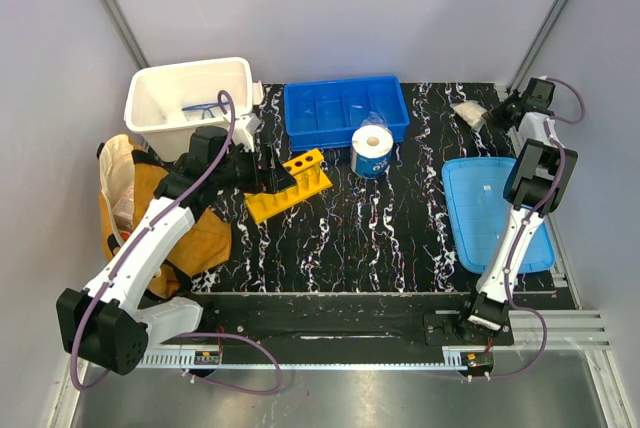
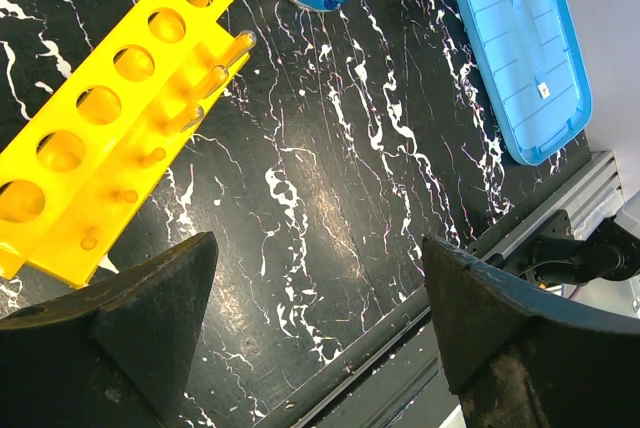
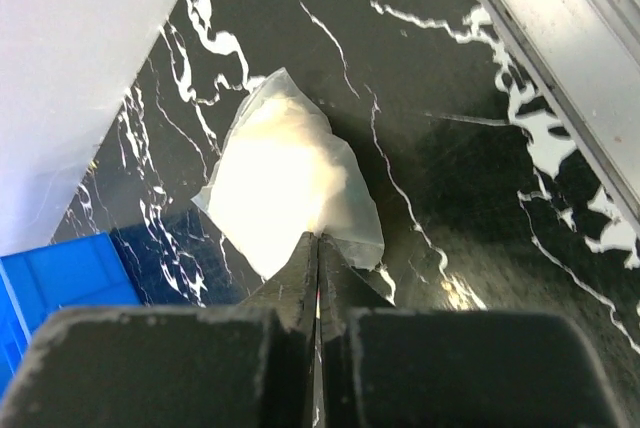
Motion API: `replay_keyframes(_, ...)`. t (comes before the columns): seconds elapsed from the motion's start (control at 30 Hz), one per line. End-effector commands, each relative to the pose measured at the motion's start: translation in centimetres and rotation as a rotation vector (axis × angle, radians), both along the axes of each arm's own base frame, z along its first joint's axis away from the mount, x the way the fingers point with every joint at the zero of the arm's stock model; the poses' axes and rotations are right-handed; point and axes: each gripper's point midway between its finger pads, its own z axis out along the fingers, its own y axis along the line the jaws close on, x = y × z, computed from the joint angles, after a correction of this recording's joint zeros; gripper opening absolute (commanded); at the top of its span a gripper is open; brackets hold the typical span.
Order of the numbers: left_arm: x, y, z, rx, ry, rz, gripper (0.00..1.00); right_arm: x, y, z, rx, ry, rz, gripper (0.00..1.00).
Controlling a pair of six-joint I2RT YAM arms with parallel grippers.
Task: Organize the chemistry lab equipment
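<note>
The yellow test-tube rack lies left of the table's middle; in the left wrist view its row of round holes and side pegs shows. My left gripper hovers beside it, open with nothing between the fingers. Blue-rimmed goggles lie in the white bin. At the back right corner a small clear plastic bag with pale contents lies on the table. My right gripper is shut on that bag's near edge; the rest of the bag spreads out beyond the tips.
A blue compartment bin stands at the back middle, with a white paper roll in blue wrapper in front of it. A light blue lid lies flat on the right. A tan bag sits off the table's left edge.
</note>
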Motion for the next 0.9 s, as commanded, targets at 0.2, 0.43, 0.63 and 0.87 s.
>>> replay_keyframes(0.2,0.6,0.1,2.3,-0.045,-0.083,0.016,0.86,-4.9,2.1,10.8,-0.091,-0.136,0.049,0.0)
replay_keyframes(0.43,0.3,0.1,2.8,-0.063,-0.095,0.017,0.86,-10.9,5.3,13.0,-0.073,-0.138,0.108,0.0)
replay_keyframes(0.63,0.0,-0.3,3.0,-0.081,-0.088,-0.002,0.86,-18.4,10.0,16.3,-0.092,-0.152,0.158,0.0)
replay_keyframes(0.87,-0.7,-1.7,3.6,-0.145,-0.061,-0.075,0.87,-28.0,17.9,18.1,-0.08,-0.155,0.261,0.0)
